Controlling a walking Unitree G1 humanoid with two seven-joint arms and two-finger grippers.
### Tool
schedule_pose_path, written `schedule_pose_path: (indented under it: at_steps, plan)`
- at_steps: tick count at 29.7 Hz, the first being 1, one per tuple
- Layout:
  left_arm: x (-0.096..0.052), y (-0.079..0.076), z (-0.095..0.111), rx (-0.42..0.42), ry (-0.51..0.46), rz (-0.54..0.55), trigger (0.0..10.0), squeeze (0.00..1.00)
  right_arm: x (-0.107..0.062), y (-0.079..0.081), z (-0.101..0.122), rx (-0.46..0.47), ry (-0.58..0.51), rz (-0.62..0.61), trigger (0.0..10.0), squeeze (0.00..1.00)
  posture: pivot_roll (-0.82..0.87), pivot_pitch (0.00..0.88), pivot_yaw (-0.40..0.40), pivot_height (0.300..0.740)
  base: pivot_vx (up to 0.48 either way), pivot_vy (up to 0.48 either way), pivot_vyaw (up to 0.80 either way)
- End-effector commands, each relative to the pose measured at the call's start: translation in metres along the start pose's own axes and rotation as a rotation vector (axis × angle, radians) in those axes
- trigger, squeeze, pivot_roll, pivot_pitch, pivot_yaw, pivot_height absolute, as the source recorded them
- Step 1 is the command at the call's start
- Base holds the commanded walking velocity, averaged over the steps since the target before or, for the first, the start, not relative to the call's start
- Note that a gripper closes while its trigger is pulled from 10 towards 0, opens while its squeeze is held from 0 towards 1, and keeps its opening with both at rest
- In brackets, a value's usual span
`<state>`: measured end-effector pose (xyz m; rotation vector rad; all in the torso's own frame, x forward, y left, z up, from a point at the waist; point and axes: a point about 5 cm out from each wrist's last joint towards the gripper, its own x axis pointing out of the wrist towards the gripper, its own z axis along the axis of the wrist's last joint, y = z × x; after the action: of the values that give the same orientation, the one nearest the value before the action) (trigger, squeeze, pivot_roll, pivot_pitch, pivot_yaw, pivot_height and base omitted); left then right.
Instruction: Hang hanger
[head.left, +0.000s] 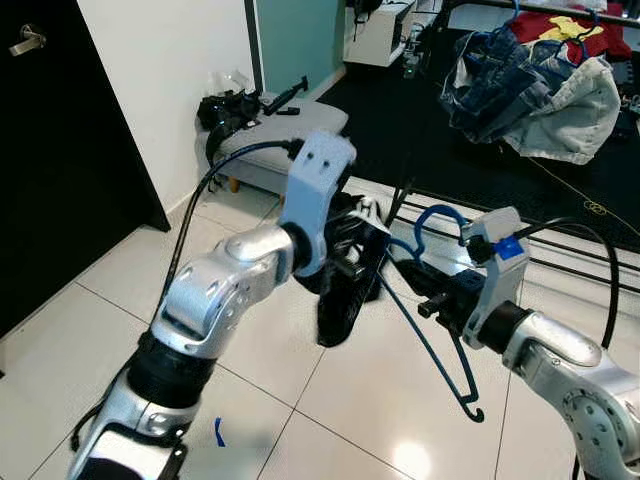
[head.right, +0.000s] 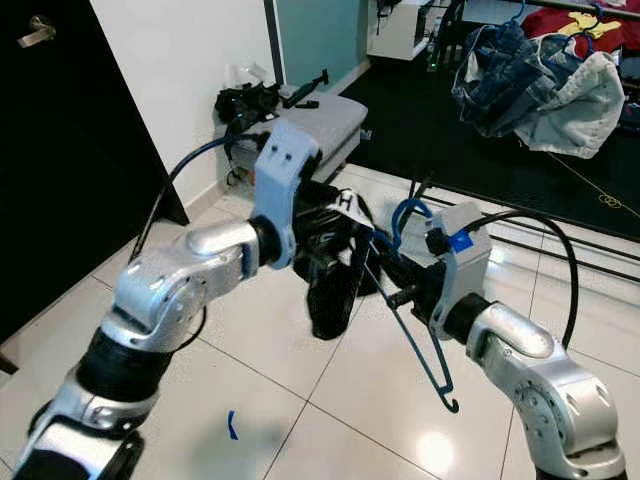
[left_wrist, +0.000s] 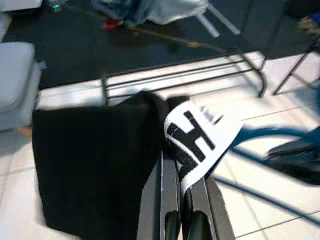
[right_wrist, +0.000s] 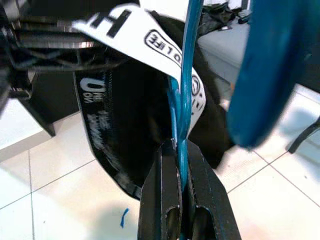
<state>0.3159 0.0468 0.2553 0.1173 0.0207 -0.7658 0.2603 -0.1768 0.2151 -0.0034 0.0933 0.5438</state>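
Both arms are raised in front of the robot over a white tiled floor (head.left: 300, 400), working on the same bundle. The left gripper (left_wrist: 186, 187) is pinched together on a black garment (left_wrist: 95, 165) with a white band printed in black letters (left_wrist: 197, 137); the cloth hangs down from the fingers in a limp fold, clear of the floor. The right gripper (right_wrist: 181, 150) is clamped on the thin wire of a blue hanger (head.left: 432, 340), the wire running up between its two black fingers and passing just beside the white printed band of the garment. In the head views the hanger is held in the air between the two arms, its hook (head.left: 437, 218) rising above the right wrist and its long lower wire slanting down to a curled end near the tiles. The garment and hanger touch where the two grippers meet. Behind them a low black metal rail (head.left: 560, 260) crosses the floor at the edge of a dark carpet (head.left: 400, 110). Farther back a heap of denim and pale clothing (head.left: 535, 95) hangs in a bunch. To the left stand a black door (head.left: 60, 160) and a grey padded stool (head.left: 280, 140) with black gear on it.
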Motion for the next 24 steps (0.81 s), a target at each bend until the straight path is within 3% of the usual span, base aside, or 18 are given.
schedule_pose_path:
  at_steps: [1,6,13,14,17,18,20,21,22,23,24]
  plan:
    - [-0.001,0.002,-0.005,0.042,0.017,0.008,10.0,0.0,-0.001,0.0,0.006,-0.004,-0.04,-0.001,10.0,0.0,-0.04,0.119,0.041,0.74,0.0,0.0,0.0]
    - [-0.011,0.018,-0.017,0.107,0.065,0.038,10.0,0.0,-0.002,-0.006,0.011,-0.004,-0.076,-0.036,10.0,0.0,-0.04,0.12,0.043,0.74,0.0,0.0,0.0]
    - [-0.014,0.013,-0.021,0.108,0.08,-0.006,10.0,0.0,0.0,-0.006,0.015,-0.001,-0.113,-0.04,10.0,0.0,-0.03,0.122,0.041,0.74,0.0,0.0,0.0]
    - [-0.013,0.004,-0.02,0.089,0.069,-0.048,10.0,0.0,0.0,-0.006,0.018,0.001,-0.129,-0.042,10.0,0.0,-0.03,0.119,0.041,0.74,0.0,0.0,0.0]
    - [-0.013,0.004,-0.02,0.089,0.069,-0.048,10.0,0.0,0.0,-0.006,0.018,0.001,-0.129,-0.042,10.0,0.0,-0.03,0.119,0.041,0.74,0.0,0.0,0.0]
    - [-0.011,-0.012,-0.018,0.055,0.038,-0.128,10.0,0.0,0.001,-0.006,0.021,-0.001,-0.152,-0.04,10.0,0.0,-0.03,0.116,0.042,0.74,0.0,0.0,0.0]
    - [-0.011,-0.012,-0.018,0.055,0.038,-0.128,10.0,0.0,0.001,-0.006,0.021,-0.001,-0.152,-0.04,10.0,0.0,-0.03,0.116,0.042,0.74,0.0,0.0,0.0]
    - [-0.011,-0.028,-0.014,0.002,-0.004,-0.211,10.0,0.0,0.002,-0.005,0.024,-0.002,-0.172,-0.038,10.0,0.0,-0.03,0.115,0.042,0.74,0.0,0.0,0.0]
    - [-0.011,-0.028,-0.014,0.002,-0.004,-0.211,10.0,0.0,0.002,-0.005,0.024,-0.002,-0.172,-0.038,10.0,0.0,-0.03,0.115,0.042,0.74,0.0,0.0,0.0]
    - [-0.011,-0.045,-0.005,-0.067,-0.07,-0.303,10.0,0.0,0.002,-0.005,0.025,-0.007,-0.179,-0.037,10.0,0.0,-0.03,0.114,0.043,0.74,0.0,0.0,0.0]
    - [-0.011,-0.045,-0.005,-0.067,-0.07,-0.303,10.0,0.0,0.002,-0.005,0.025,-0.007,-0.179,-0.037,10.0,0.0,-0.03,0.114,0.043,0.74,0.0,0.0,0.0]
